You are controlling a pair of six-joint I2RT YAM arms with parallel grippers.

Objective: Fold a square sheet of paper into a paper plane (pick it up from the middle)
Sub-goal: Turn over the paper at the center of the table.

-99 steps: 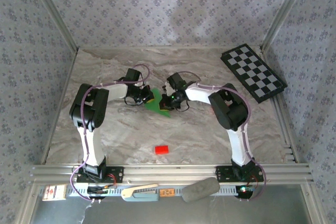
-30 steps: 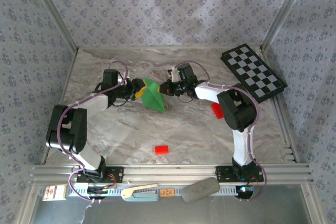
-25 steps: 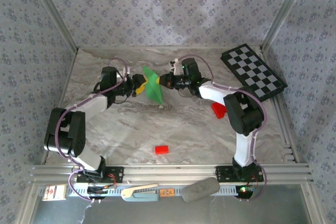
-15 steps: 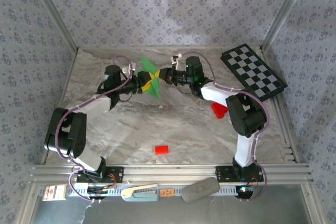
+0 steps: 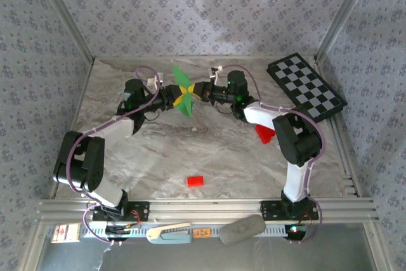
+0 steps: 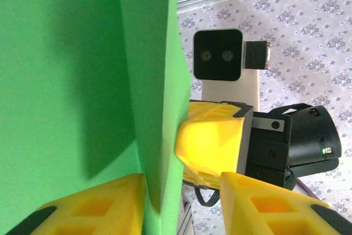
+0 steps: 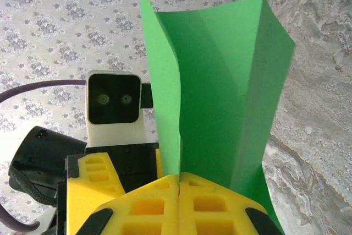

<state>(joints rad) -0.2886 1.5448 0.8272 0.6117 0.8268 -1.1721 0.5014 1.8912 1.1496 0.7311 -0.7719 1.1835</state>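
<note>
The green square sheet of paper (image 5: 185,107), creased into a narrow folded shape, stands on edge in the air above the back of the table. My right gripper (image 5: 193,92) comes in from the right; in the right wrist view its yellow fingers (image 7: 137,207) are shut on the sheet's lower edge (image 7: 220,81). My left gripper (image 5: 176,98) faces it from the left. In the left wrist view the folded edge of the paper (image 6: 66,81) lies against the left finger (image 6: 82,210). A gap separates it from the right finger (image 6: 275,205), so my left gripper (image 6: 183,205) is open.
A small red block (image 5: 195,181) lies near the front middle of the marble table (image 5: 158,157). A red wedge (image 5: 263,133) sits under my right arm. The checkerboard (image 5: 306,87) leans at the back right. A grey pad (image 5: 242,230) rests on the front rail.
Both grippers have raised the paper off the table and carried it toward the back, turning it upright. The left jaws have opened around its fold.
</note>
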